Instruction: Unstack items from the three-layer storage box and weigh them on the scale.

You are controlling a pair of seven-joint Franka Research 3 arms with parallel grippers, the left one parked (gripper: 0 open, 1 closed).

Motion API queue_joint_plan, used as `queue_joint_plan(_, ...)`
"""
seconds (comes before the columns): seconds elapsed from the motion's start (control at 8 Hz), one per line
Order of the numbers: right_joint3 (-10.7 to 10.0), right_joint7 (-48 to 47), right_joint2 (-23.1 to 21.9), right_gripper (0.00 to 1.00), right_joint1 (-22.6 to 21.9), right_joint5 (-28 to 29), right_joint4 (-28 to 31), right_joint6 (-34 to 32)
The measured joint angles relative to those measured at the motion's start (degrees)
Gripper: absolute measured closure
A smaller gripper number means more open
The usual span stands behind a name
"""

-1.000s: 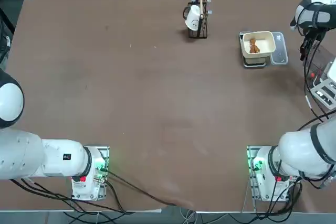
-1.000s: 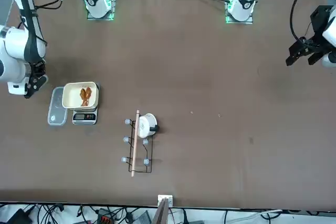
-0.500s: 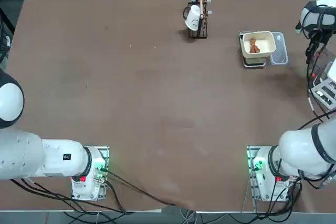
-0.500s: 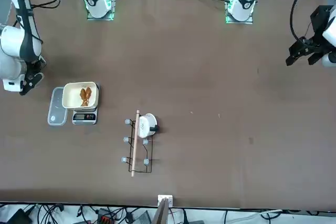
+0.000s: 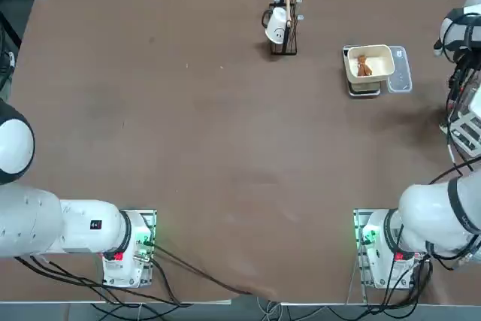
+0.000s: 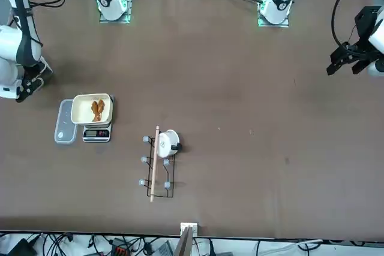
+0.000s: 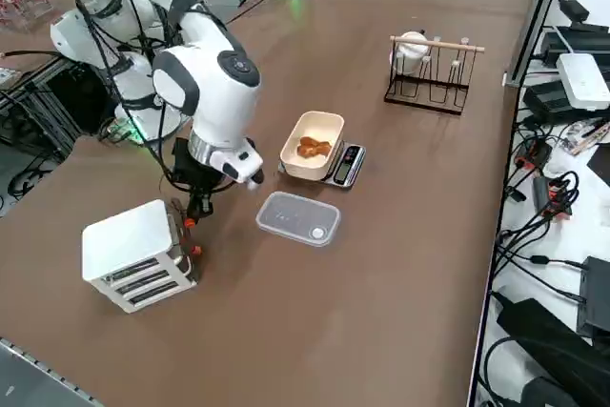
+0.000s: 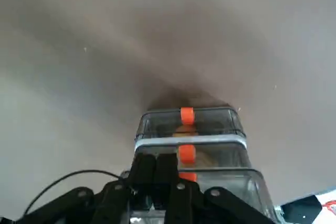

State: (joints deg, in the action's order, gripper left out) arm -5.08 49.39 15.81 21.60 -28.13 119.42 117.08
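Note:
The three-layer storage box [image 7: 133, 253] is a white tiered unit at the table's right edge, with see-through drawers and orange tabs [image 8: 186, 115]. A pale lump shows dimly through a drawer [image 8: 185, 131]. My right gripper [image 7: 194, 211] hangs shut and empty just beside the box's drawer side, its fingers [image 8: 167, 172] pressed together by the orange tabs. The scale [image 7: 346, 165] carries a cream bowl [image 7: 322, 125] with a reddish-brown item [image 7: 312, 148] in it. From overhead the bowl [image 5: 378, 52] and item [image 5: 363, 66] sit at the far right.
A clear plastic panel [image 7: 297, 218] lies flat between the scale and the storage box. A black wire rack [image 5: 284, 20] with a white cup [image 5: 276, 26] stands at the far middle of the table. Cables and gear crowd the floor past the far edge.
My right arm has swung away from the scale, toward the table's right edge and the storage box. The gripper has stayed shut. Bowl, item and panel have not moved.

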Motion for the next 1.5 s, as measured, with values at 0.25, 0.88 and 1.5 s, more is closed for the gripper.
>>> queue_joint_plan(0.25, 0.0, 0.6, -0.5, 0.98, 1.5, -0.1, 0.5, 0.0)
queue_joint_plan(0.88, 0.4, 0.6, -0.8, 0.97, 2.0, -0.1, 0.7, 0.0)
queue_joint_plan(1.5, 2.7, 0.5, -1.3, 0.49, 0.4, 6.2, -0.3, 2.5)
